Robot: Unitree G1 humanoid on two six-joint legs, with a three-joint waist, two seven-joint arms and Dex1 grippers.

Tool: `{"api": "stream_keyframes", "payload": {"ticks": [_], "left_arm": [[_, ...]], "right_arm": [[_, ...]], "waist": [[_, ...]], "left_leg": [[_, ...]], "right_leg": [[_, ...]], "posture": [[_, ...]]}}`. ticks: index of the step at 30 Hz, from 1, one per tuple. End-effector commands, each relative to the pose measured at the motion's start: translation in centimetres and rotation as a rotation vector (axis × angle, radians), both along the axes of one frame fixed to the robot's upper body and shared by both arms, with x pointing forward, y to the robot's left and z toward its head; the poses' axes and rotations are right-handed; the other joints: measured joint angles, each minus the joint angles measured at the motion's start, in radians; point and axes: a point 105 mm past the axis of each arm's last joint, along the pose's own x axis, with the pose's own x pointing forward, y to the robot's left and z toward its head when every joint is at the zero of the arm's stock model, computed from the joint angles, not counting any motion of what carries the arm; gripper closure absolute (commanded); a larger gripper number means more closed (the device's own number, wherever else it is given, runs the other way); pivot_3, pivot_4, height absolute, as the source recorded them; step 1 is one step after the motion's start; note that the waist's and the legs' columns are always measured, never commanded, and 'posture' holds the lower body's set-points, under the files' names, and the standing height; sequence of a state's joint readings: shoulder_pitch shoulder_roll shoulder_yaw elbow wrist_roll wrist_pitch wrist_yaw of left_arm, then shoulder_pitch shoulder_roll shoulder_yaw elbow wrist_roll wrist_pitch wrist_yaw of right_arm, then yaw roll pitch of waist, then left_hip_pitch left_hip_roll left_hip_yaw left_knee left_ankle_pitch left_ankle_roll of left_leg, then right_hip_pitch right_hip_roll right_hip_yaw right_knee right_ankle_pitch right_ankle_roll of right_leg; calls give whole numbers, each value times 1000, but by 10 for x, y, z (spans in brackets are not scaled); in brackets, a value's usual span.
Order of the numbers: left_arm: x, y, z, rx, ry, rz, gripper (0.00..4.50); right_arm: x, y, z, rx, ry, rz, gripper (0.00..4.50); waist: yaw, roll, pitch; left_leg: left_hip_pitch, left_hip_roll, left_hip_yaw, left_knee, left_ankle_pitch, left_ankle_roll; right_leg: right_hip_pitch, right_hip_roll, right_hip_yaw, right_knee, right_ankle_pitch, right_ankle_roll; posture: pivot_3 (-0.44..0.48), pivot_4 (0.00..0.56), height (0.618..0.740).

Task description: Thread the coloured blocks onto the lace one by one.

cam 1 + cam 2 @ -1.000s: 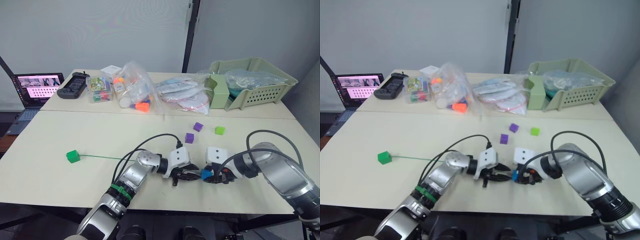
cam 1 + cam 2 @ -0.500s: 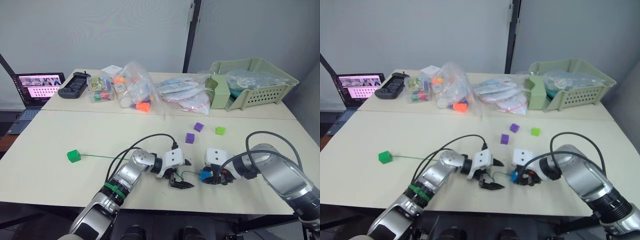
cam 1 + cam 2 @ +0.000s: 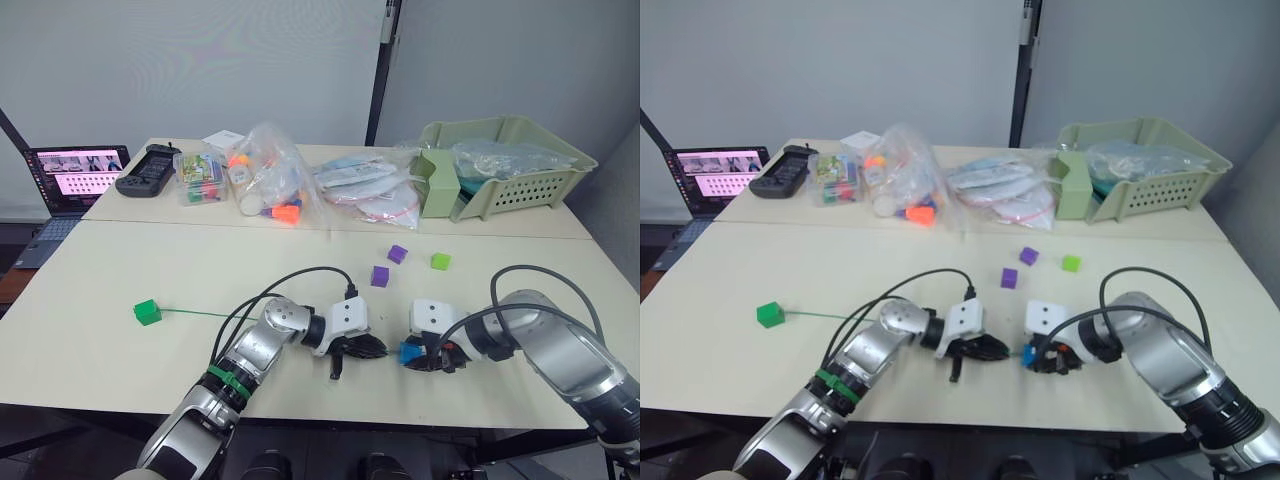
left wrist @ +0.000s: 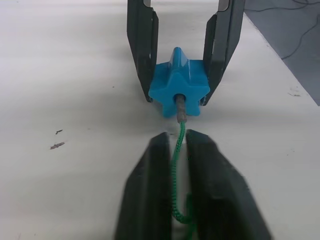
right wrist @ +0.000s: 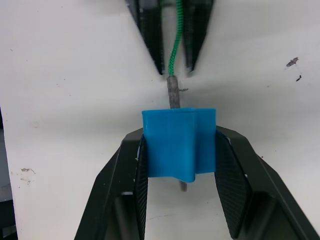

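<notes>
Where the left eye view looks down, the left gripper (image 3: pixel 372 349) sits just beside the blue block (image 3: pixel 410 352), which the right gripper (image 3: pixel 412 354) clamps. Seen from the left wrist, the lace (image 4: pixel 178 150) runs loose between closing fingers (image 4: pixel 150 200), its tip inside that block.

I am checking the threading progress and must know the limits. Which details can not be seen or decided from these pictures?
- Head views: the lace near the blue block is too thin to follow; the left gripper covers it.
- Left wrist view: how far the tip has passed through the block is hidden by the block itself.
- Right wrist view: the right gripper fingers hide the block's sides.
- Head views: holes in the purple blocks are too small.
</notes>
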State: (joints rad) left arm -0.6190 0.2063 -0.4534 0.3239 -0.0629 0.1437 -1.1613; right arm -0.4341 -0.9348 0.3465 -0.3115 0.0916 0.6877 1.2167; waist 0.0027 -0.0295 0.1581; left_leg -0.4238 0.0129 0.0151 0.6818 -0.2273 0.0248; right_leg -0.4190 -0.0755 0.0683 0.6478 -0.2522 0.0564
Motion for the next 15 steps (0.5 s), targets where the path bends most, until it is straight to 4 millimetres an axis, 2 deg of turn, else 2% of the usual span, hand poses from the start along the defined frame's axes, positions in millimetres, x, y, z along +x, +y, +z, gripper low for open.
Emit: {"api": "stream_keyframes", "payload": {"ticks": [1, 11, 14, 15], "left_arm": [[-4, -7, 7, -26, -19, -29, 4500], [-6, -28, 8, -61, 2, -33, 4500], [-5, -28, 7, -55, 0, -20, 4500], [-4, -27, 9, -67, 15, -15, 4224]], "right_arm": [[0, 1, 4, -9, -17, 9, 3171], [-2, 2, 4, -8, -9, 11, 3171], [-2, 2, 3, -8, -5, 11, 3171], [-2, 2, 3, -8, -5, 10, 3171]], "waist": [[0, 0, 0], [0, 0, 0], [3, 0, 0], [4, 0, 0]], "left_leg": [[0, 0, 0, 0, 0, 0], [0, 0, 0, 0, 0, 0], [0, 0, 0, 0, 0, 0], [0, 0, 0, 1, 0, 0]], "right_leg": [[0, 0, 0, 0, 0, 0], [0, 0, 0, 0, 0, 0], [0, 0, 0, 0, 0, 0], [1, 0, 0, 0, 0, 0]], "posture": [[0, 150, 734], [0, 150, 734], [0, 150, 734], [0, 150, 734]]}}
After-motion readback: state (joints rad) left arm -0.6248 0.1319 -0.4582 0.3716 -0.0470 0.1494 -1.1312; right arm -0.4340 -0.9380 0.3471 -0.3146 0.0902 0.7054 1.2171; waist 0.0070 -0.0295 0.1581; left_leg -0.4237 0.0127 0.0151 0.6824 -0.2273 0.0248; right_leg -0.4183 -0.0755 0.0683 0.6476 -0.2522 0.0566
